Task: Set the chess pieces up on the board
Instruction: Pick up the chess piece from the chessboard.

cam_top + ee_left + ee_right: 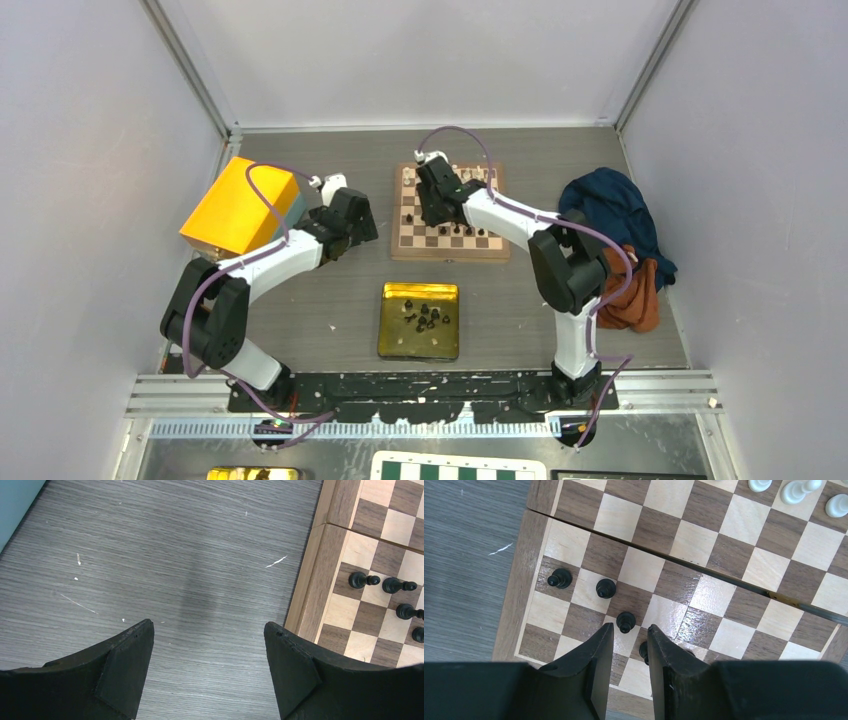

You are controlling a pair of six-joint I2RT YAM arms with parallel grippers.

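The wooden board (447, 253) lies at the back centre of the table. A row of black pawns (605, 588) stands along its near-left side, and white pieces (796, 491) stand at the far side. My right gripper (630, 626) hovers low over the black row, open by a narrow gap with nothing between the fingers. One pawn (626, 622) stands just ahead of its tips and another (643, 651) is half hidden behind the right finger. My left gripper (209, 625) is wide open over bare table, just left of the board's rim (310, 595). More black pieces (425, 318) lie in a gold tray (392, 335).
A yellow box (240, 205) stands at the back left, close behind the left arm. A blue cloth (610, 215) and an orange cloth (635, 300) lie at the right. A green-and-white checkered board (455, 468) sits below the arm bases.
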